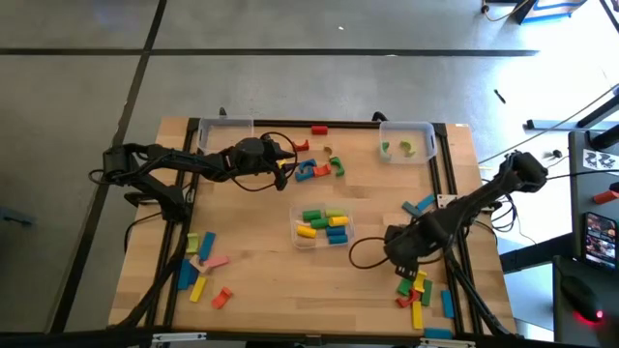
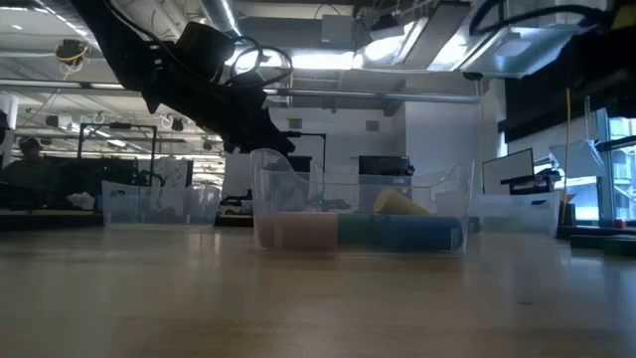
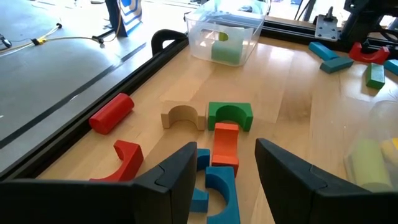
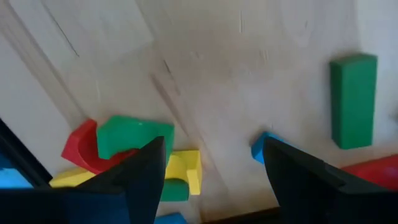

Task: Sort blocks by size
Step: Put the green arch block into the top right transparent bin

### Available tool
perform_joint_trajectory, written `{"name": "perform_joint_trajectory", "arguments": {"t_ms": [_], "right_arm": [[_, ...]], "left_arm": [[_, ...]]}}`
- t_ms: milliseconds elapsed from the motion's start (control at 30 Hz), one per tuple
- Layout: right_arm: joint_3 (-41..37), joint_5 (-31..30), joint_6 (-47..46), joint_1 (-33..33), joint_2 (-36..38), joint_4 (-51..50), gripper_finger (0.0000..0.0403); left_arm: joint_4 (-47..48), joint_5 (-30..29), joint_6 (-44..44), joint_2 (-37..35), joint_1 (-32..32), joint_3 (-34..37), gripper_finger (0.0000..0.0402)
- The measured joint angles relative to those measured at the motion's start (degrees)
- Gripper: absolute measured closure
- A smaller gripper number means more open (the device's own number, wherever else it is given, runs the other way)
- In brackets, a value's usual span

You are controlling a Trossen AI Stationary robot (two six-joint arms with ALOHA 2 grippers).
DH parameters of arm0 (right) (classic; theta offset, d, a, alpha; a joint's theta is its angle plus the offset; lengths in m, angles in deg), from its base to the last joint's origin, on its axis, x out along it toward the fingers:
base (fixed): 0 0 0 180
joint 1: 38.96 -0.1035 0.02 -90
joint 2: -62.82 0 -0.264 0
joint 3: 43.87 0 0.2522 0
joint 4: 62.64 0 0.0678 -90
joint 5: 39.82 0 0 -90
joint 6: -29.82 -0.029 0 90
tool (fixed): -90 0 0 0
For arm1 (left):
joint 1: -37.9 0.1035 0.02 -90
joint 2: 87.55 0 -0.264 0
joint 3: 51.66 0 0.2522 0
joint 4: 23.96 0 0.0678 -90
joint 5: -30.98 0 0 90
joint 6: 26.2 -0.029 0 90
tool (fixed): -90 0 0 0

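A cluster of arch blocks lies at the far middle of the table [image 1: 317,170]. In the left wrist view it shows an orange-red block [image 3: 225,144], blue arches [image 3: 219,186], a green arch [image 3: 229,116], a bare wood arch [image 3: 183,116] and a red arch [image 3: 128,157]. My left gripper [image 1: 286,166] [image 3: 225,149] is open above this cluster, empty. My right gripper [image 1: 400,259] [image 4: 213,144] is open and empty above a pile of blocks [image 1: 416,288] at the near right: a green block [image 4: 134,137], a red arch [image 4: 79,149], a yellow piece [image 4: 183,171].
A clear bin [image 1: 324,227] with yellow, green and blue blocks stands mid-table. A bin [image 1: 406,141] with green pieces stands far right, another bin [image 1: 224,130] far left. Loose blocks lie near left [image 1: 201,263]. A red cylinder [image 3: 112,113] lies by the black frame rail.
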Motion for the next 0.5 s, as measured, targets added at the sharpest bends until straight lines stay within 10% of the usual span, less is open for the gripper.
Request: {"name": "perform_joint_trajectory", "arguments": {"t_ms": [500], "right_arm": [[-1.4, 8.3, -2.5, -0.4, -3.0, 8.7, 0.0144]], "left_arm": [[-0.1, 0.0, 0.0, 0.0, 0.0, 0.0, 0.0243]]}}
